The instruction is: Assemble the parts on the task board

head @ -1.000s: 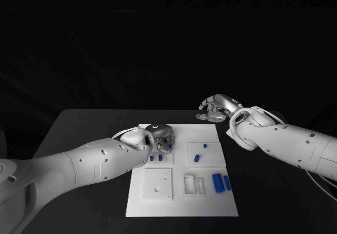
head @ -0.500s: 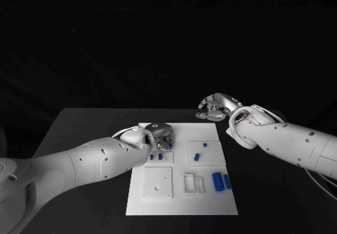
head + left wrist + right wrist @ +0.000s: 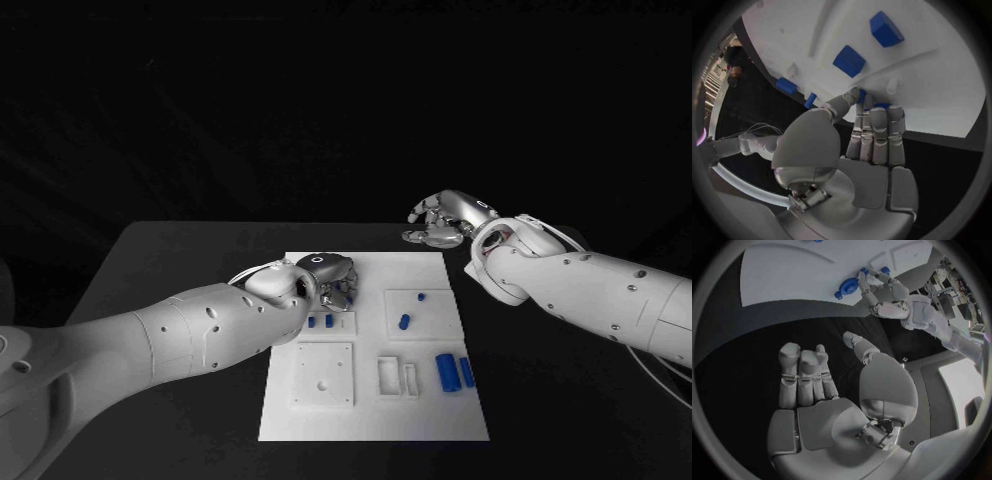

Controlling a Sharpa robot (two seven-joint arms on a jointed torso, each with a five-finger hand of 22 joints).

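Directly beneath left hand [image 3: 329, 276] fingertips, blue part [image 3: 881, 105], on task board [image 3: 433, 420]

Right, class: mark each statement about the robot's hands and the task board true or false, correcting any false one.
1. The left hand is over the task board. True.
2. The right hand holds a blue part. False: it holds nothing and is beyond the board's far edge.
3. Two long blue parts lie side by side on the board. True.
4. The board sits on a white table. False: the table is black.
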